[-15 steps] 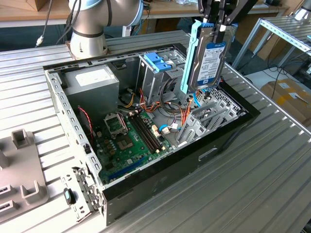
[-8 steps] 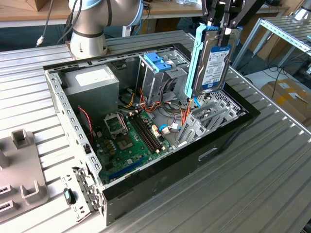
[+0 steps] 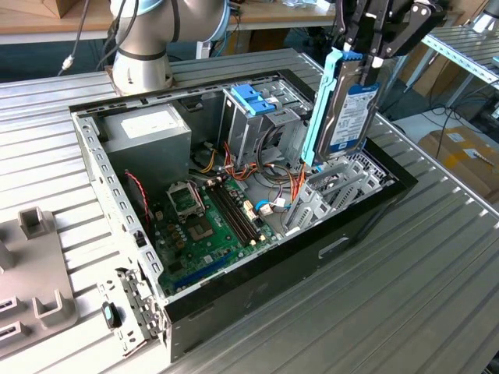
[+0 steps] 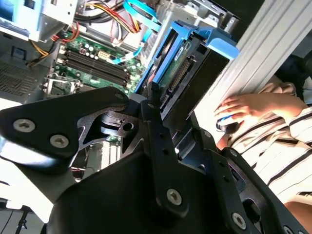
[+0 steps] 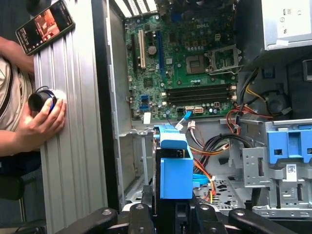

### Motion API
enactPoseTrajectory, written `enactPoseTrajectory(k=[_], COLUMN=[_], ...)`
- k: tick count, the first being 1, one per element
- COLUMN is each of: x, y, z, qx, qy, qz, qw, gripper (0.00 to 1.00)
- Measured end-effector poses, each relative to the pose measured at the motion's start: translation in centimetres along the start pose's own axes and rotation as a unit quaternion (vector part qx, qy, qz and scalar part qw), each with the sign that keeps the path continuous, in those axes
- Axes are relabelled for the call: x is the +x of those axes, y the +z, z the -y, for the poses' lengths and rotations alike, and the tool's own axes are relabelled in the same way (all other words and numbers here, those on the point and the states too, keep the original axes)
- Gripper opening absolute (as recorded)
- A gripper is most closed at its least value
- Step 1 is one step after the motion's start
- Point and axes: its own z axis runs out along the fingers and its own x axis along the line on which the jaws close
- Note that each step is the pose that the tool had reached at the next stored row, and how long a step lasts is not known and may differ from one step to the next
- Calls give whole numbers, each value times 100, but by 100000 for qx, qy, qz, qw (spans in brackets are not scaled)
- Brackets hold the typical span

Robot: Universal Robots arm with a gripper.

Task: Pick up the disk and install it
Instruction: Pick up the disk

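The disk (image 3: 348,117), silver-grey with a white label and a light blue carrier rail (image 3: 320,109) along one side, hangs upright over the exterior view's right end of the open computer case (image 3: 257,292). My gripper (image 3: 364,64) is shut on its top end. In both wrist views the disk (image 5: 175,168) is seen end-on from above, its blue carrier (image 4: 195,41) pointing down into the case between my black fingers (image 4: 156,122). Its lower edge hangs just above the grey drive bays (image 3: 335,191).
Inside the case are the green motherboard (image 3: 207,222), the power supply (image 3: 148,128) and a metal drive cage with a blue bracket (image 3: 253,97). A person's hand (image 5: 41,117) rests on a black knob beside the case, near a phone (image 5: 45,27). Grey fixtures (image 3: 39,300) lie at the exterior view's left.
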Motion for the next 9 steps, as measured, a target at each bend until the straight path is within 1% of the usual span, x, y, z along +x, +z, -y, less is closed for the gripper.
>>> enactPoseTrajectory(k=[1, 3, 4, 9], x=[38, 80, 89, 90], y=[6, 14, 17, 16], z=[3, 5, 5, 6], qx=[-4, -9, -8, -10], qy=[13, 30, 35, 32], qz=[6, 27, 59, 50], qw=[100000, 100000, 100000, 100000], gripper=[35, 35, 35, 35])
